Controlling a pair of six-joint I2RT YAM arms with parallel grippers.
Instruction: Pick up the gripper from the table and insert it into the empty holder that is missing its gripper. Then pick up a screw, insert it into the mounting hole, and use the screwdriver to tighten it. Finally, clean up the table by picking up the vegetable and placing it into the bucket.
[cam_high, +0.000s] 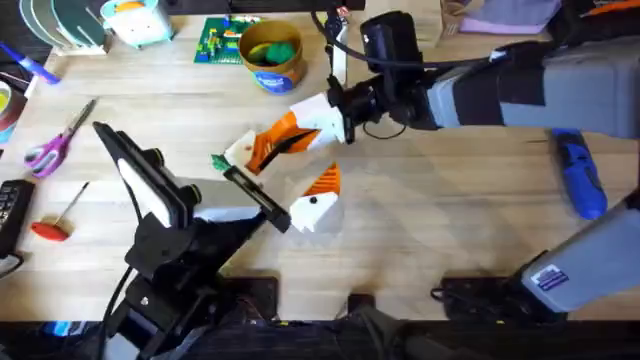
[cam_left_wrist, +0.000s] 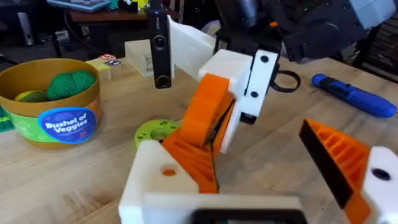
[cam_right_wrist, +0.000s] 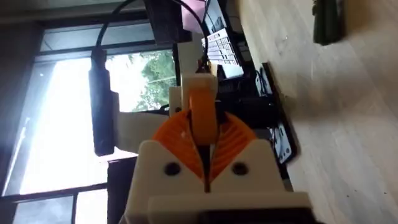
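The gripper (cam_high: 262, 150), a white wedge with an orange ribbed face, sits at the far end of the holder (cam_high: 250, 190), the black bar ending my left arm. My right gripper (cam_high: 300, 135) reaches across and is shut on it (cam_left_wrist: 208, 115), its fingers (cam_right_wrist: 171, 165) pinching the orange part. My left gripper (cam_left_wrist: 261, 155) stands open, its other finger (cam_high: 318, 203) far along the bar. The vegetable (cam_high: 218, 160) lies on the table (cam_high: 430, 220) beside the bar's far end. The blue screwdriver (cam_high: 580, 175) lies at the right. The bucket (cam_high: 272, 55) stands behind, holding green and yellow toys.
A lime-green disc (cam_left_wrist: 155, 132) lies just behind the held finger. Purple-handled scissors (cam_high: 55, 145) and a red-handled tool (cam_high: 55, 225) lie at the left. Toys and boxes line the table's back edge. Bare wood stretches between the arms at the front right.
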